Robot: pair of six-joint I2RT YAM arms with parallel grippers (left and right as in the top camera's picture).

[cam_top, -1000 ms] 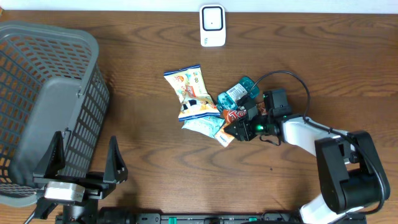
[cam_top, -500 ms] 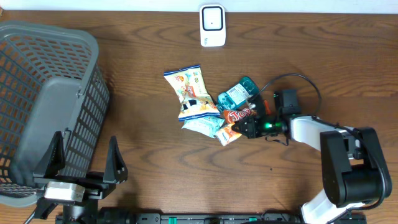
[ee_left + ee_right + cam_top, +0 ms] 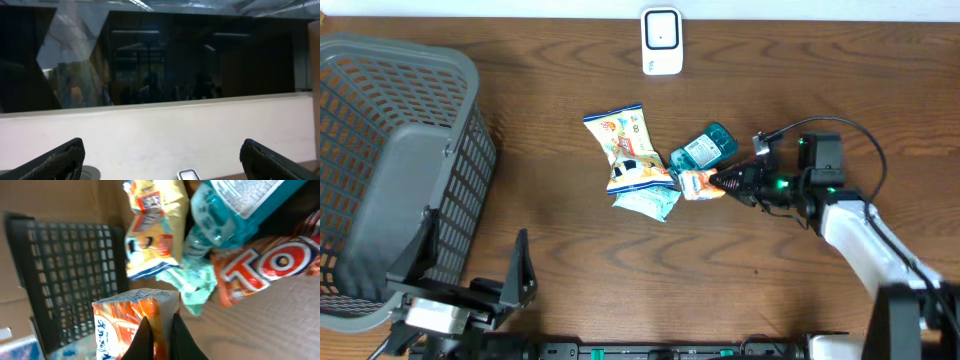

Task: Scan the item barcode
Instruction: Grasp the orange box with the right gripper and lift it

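The right gripper [image 3: 721, 182] is pinched tight on the edge of a small orange and white snack packet [image 3: 696, 184]. In the right wrist view its two fingers [image 3: 145, 339] are squeezed together on the thin rim of the bag. The packet is at the right side of the snack pile in the middle of the table [image 3: 550, 250]. It is off the table now.

I think the job now is to take this packet to the white scanner [image 3: 661, 40] at the far edge of the table. The hold is only on a thin edge, so a slow, smooth move would be best, or the bag may slip out. It has already gone up, so it does not drag the orange wrapper [image 3: 270, 265] or the blue bottle [image 3: 705, 148] along. I cannot see a barcode, so the bag may need a turn until the stripes face the scanner.

The right arm reaches in low from the near right side, and its fingers point left at the pile. The left gripper [image 3: 165, 159] is by the grey basket [image 3: 380, 120]. It faces the far wall, spread wide with nothing in it.
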